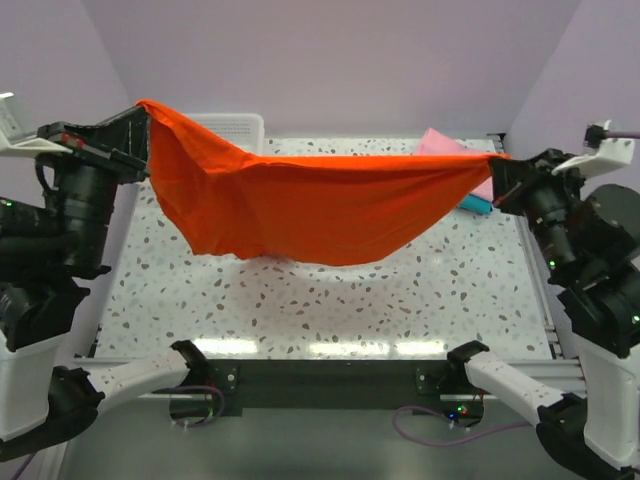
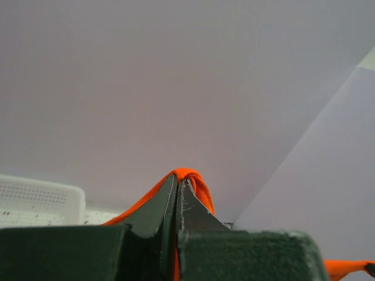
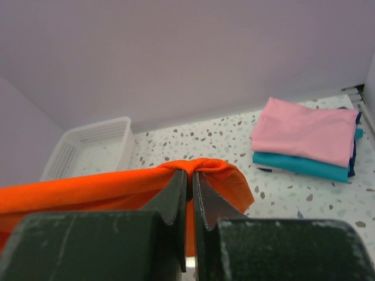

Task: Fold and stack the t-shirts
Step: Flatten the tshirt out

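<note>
Your left gripper (image 2: pixel 179 181) and right gripper (image 3: pixel 190 174) pinch the orange-red t-shirt (image 1: pixel 300 205) stretched between them. Your right wrist view shows the pink t-shirt (image 3: pixel 304 132) atop the teal t-shirt (image 3: pixel 299 165); the left doesn't.

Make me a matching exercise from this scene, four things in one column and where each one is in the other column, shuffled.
1. orange-red t-shirt
2. pink t-shirt
3. teal t-shirt
4. white basket

A. top of the folded stack
B. standing alone at the far left
C. stretched out in mid-air
D. below the pink one in the stack

Pairs: 1-C, 2-A, 3-D, 4-B.
</note>
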You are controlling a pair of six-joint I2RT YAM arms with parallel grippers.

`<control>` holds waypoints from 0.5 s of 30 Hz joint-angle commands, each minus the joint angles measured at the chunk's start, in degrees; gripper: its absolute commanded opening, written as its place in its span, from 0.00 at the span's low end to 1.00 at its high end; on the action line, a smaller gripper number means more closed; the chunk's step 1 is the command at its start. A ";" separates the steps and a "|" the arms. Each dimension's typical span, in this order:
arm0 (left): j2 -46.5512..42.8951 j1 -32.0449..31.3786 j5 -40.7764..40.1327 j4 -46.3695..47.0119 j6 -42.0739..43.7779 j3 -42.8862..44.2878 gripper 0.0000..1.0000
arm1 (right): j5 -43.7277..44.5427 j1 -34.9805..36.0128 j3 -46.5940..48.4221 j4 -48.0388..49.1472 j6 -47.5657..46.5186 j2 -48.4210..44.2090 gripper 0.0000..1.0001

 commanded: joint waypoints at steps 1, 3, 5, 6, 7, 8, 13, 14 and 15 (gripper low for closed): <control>0.76 0.20 12.61 0.62 2.24 8.23 0.00 | -1.53 0.03 8.36 -3.81 -2.58 -0.65 0.00; 1.55 0.28 15.27 -0.69 1.98 12.79 0.00 | -3.37 0.03 13.11 -5.83 -2.67 -0.57 0.00; 2.51 0.28 19.13 -1.75 1.45 15.88 0.00 | -3.90 0.02 17.05 -7.49 -2.58 -0.83 0.00; 2.87 0.28 21.67 -2.71 1.19 18.68 0.00 | -3.91 0.02 18.21 -8.03 -2.67 -1.09 0.00; 3.04 0.28 22.74 -2.98 0.75 19.84 0.00 | -3.73 0.11 19.26 -8.38 -2.67 -1.27 0.00; 3.31 0.28 23.79 -3.24 0.40 20.89 0.00 | -3.82 0.03 21.01 -9.17 -2.67 -1.53 0.00; 3.66 0.72 28.71 -3.07 -0.92 24.24 0.00 | -3.99 0.02 23.75 -10.58 -2.40 -3.38 0.00; 3.75 0.81 29.16 -2.98 -1.01 24.33 0.00 | -3.91 0.02 23.84 -10.67 -2.40 -3.47 0.00; 3.92 0.99 29.51 -2.81 -1.19 24.33 0.00 | -3.82 0.02 23.76 -10.58 -2.58 -3.55 0.00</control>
